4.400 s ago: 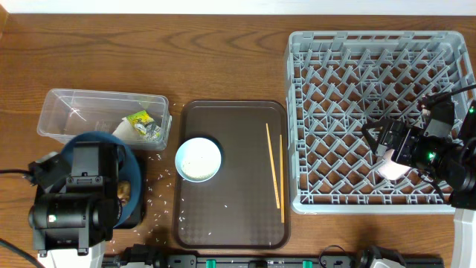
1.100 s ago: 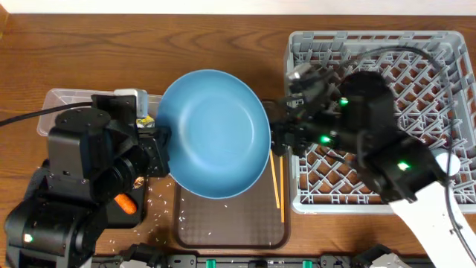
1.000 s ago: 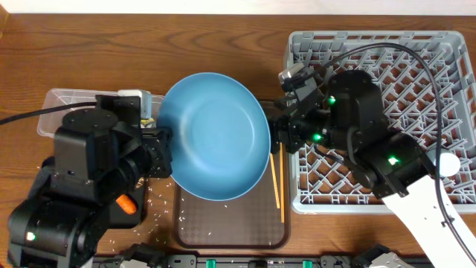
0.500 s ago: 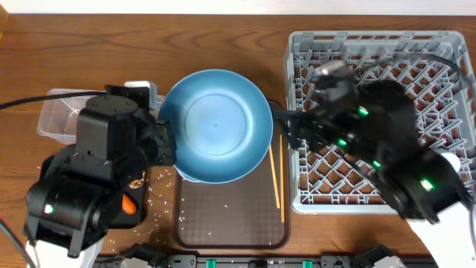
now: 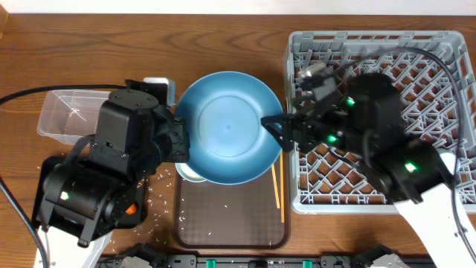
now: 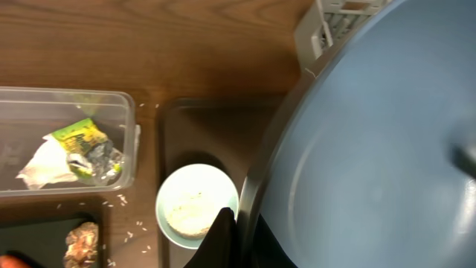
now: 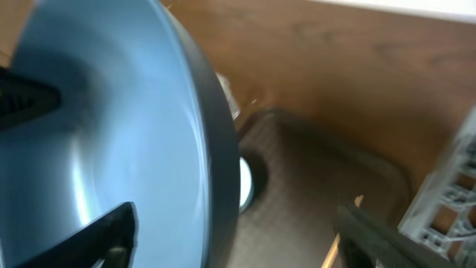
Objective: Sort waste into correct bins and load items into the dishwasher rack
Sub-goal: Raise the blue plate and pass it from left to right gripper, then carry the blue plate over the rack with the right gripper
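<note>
The large blue plate (image 5: 227, 126) hangs tilted above the brown serving tray, with my left gripper (image 5: 181, 145) shut on its left rim. The left wrist view shows that rim (image 6: 256, 186) pinched between the dark fingers of the left gripper (image 6: 238, 223). My right gripper (image 5: 274, 132) stands open astride the plate's right rim (image 7: 216, 149). One finger (image 7: 104, 231) is over the plate's inner face and the other (image 7: 372, 234) is well clear outside. The white bowl (image 6: 197, 216) with rice sits on the tray beneath. The chopsticks (image 5: 277, 190) lie beside it. The grey dishwasher rack (image 5: 446, 45) is at right.
The clear tub (image 6: 67, 100) holds the yellow-green wrapper (image 6: 85, 138) and paper scrap (image 6: 41, 167). The black tray (image 6: 37, 238) holds a brown food lump (image 6: 82, 242); the carrot (image 5: 130, 210) shows beside my left arm. Rice grains (image 5: 156, 195) are scattered on the table. The brown serving tray (image 5: 230, 223) lies in the middle.
The left arm has carried the plate rightward toward the rack. The right gripper has come onto the plate's right rim, and its jaws have narrowed a little.
</note>
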Controlling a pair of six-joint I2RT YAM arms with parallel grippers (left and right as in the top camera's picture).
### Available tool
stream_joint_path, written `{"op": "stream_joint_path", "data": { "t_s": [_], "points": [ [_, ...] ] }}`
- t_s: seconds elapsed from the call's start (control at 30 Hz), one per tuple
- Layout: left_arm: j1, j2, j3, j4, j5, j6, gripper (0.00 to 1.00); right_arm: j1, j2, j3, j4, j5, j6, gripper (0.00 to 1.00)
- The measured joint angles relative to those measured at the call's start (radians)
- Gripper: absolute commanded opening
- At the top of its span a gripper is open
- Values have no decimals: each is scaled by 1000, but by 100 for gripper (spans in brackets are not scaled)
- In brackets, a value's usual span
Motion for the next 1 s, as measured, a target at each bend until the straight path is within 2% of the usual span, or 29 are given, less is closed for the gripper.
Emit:
{"op": "stream_joint_path", "data": {
  "t_s": [0.07,0.27,0.4,0.47,0.57,0.77,1.0],
  "points": [
    [-11,0,0,0,0,0,6,11,24,0,0,-17,3,66],
    [-19,0,0,2,0,-1,6,16,31,0,0,-26,4,41],
    [-19,0,0,6,0,-1,6,16,26,0,-3,-19,5,14],
    [-19,-1,0,9,0,0,6,16,25,0,-6,-5,12,5],
    [-29,-8,0,13,13,0,6,14,27,0,-10,56,27,1],
    [-32,-10,0,16,20,0,8,16,27,0,-13,79,27,1],
    [-32,-10,0,28,29,-6,47,17,24,0,-49,132,28,1]
  ]
}}
